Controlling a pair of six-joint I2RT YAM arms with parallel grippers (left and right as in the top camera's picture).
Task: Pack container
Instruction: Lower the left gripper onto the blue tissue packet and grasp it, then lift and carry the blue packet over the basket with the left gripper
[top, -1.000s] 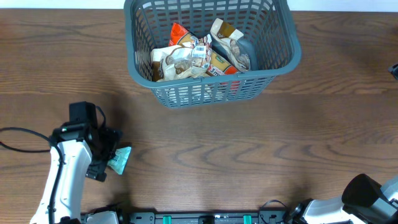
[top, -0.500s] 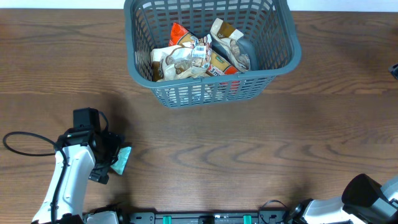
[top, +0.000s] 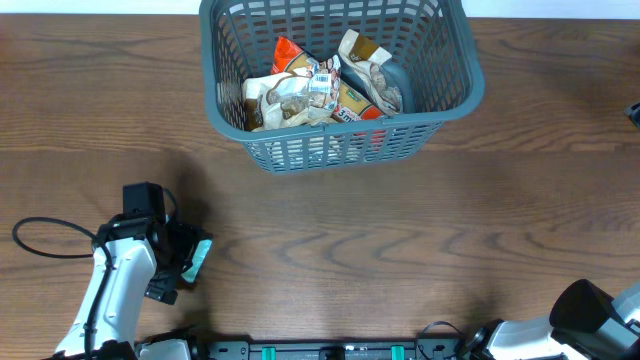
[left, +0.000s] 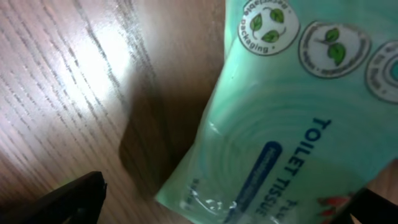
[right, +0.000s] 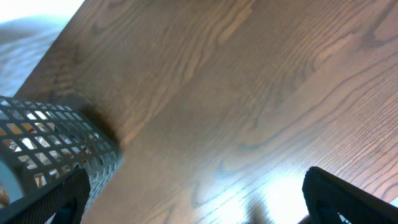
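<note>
The container (top: 330, 150), a large grey-teal lattice basket, stands at the back centre of the table with several snack packets (top: 320, 90) lying in it. A mint-green toilet tissue packet (top: 200, 254) lies flat on the wood at the front left. My left gripper (top: 183, 265) hangs directly over it, open. In the left wrist view the tissue packet (left: 292, 118) fills the frame between the two dark fingertips of the left gripper (left: 221, 208), which stand apart from it. My right gripper (right: 199, 199) is open over bare wood, with a corner of the container (right: 56, 143) at its far left.
A black cable (top: 50, 240) loops on the table beside the left arm. The right arm (top: 590, 315) sits at the front right corner. A dark rail (top: 320, 350) runs along the front edge. Brown wood lies between the basket and both arms.
The left arm has slid a little toward the front and right, coming closer over the tissue packet, which now shows less. The right arm and the basket have not moved.
</note>
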